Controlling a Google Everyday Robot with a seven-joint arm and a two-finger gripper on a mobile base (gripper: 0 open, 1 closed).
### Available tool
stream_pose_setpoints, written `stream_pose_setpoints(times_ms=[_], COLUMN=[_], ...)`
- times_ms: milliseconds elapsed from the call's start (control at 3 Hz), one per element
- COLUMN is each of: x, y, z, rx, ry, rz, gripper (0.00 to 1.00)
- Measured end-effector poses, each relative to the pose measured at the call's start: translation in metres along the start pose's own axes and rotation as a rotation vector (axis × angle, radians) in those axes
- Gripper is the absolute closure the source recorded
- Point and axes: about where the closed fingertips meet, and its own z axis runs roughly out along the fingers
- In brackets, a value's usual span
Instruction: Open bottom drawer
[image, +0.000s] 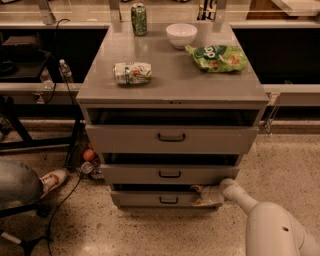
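Where speckled floor (150, 232) spreads, gripper (202, 195) abuts bottom drawer (145, 200).

Pincer (201, 194) at bottom drawer (142, 199) right end

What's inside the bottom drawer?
Only a dark slit shows above the bottom drawer front; the middle drawer overhangs and hides its inside. The gripper sits at the front's upper right edge.
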Motion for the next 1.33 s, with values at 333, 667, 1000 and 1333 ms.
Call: stream_pose_setpoints(times_ms=[333, 667, 1000, 1333], x=[-0.0004, -0.0014, -0.0014, -0.0015], y=[-0.0001, -0.0010, -0.0010, -0.0009], z=[-0.0011, -0.0028, -0.0028, -0.0027], rx=[0.001, 0.001, 0.001, 0.001], ry=[0.001, 0.001, 0.001, 0.001], rz=[0.001, 0.001, 0.001, 0.001], gripper=[0.72, 0.95, 1.00, 0.98])
